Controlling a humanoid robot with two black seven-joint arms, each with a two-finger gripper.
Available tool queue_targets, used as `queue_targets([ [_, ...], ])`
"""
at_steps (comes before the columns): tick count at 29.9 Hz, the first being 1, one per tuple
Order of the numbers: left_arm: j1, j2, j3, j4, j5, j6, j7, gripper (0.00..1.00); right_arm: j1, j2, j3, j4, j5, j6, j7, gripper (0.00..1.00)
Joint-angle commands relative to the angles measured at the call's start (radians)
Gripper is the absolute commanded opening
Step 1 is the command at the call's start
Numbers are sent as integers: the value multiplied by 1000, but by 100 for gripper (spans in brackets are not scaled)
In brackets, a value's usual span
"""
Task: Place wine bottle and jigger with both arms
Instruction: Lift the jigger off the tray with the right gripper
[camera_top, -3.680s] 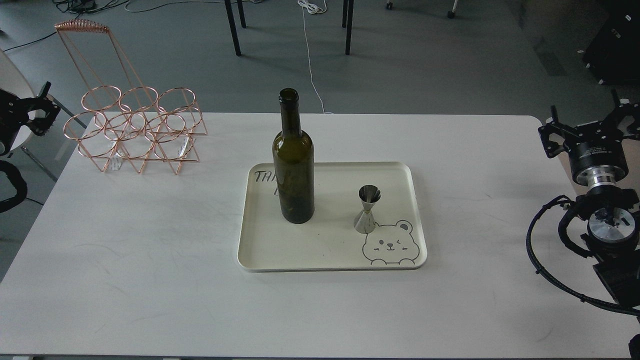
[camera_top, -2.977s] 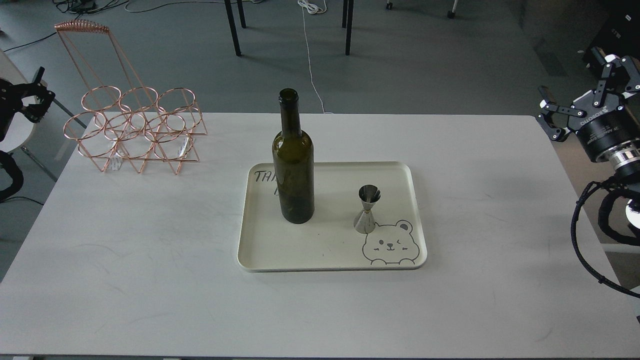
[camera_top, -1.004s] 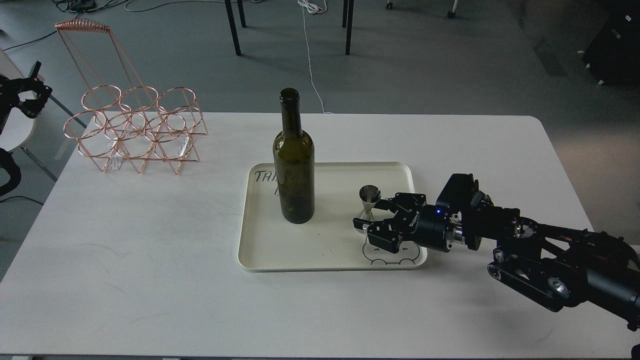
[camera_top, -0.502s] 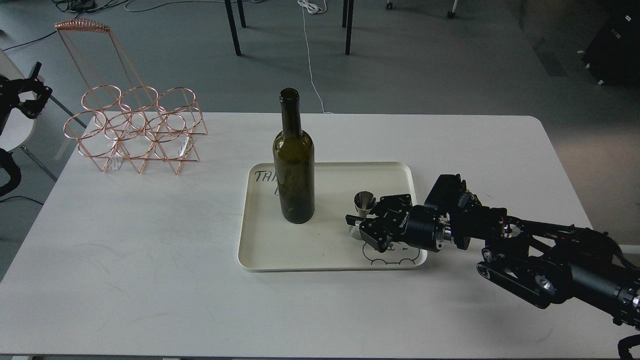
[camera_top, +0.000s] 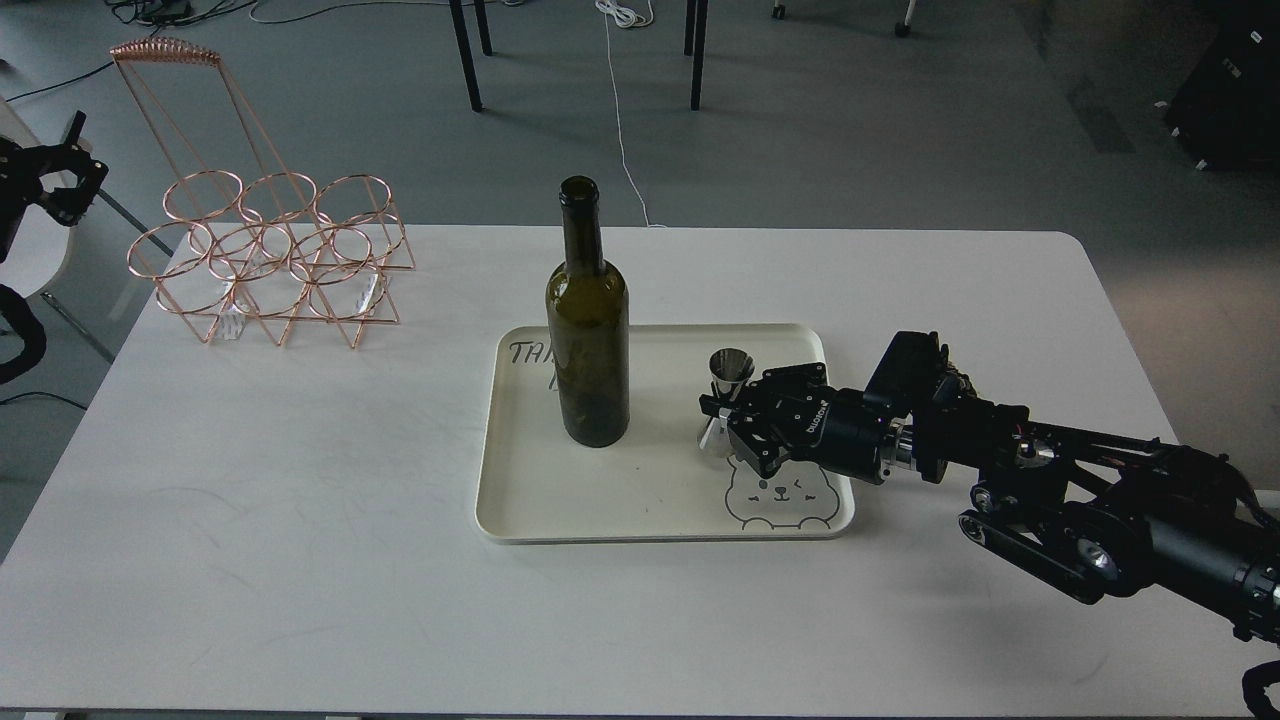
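Observation:
The dark olive-green wine bottle (camera_top: 588, 350) stands upright on the left part of a cream tray (camera_top: 492, 480). The small steel jigger (camera_top: 731, 367) is just right of the bottle over the tray's middle right. My right gripper (camera_top: 722, 409) reaches in from the right and is shut on the jigger's waist. The jigger looks upright and its base seems slightly off the tray floor. My left gripper (camera_top: 55, 185) is small and dark at the far left edge, beyond the table and far from the bottle.
A copper wire bottle rack (camera_top: 265, 260) with a tall handle stands at the table's back left. The tray has a bear drawing (camera_top: 780, 495) at its front right. Chair legs and cables are on the floor behind the white table (camera_top: 300, 560).

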Motion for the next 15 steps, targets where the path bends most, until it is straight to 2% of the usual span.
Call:
queue_targets([
  [1, -13, 2, 0, 0, 0, 0, 0, 98, 18, -47, 11, 6, 5, -44, 0, 3],
  [9, -24, 13, 0, -2, 3, 0, 2, 98, 6, -205, 140, 31, 43, -104, 0, 3],
  [15, -47, 14, 3, -2, 5, 0, 2, 98, -31, -332, 148, 28, 163, -176, 0, 3],
])
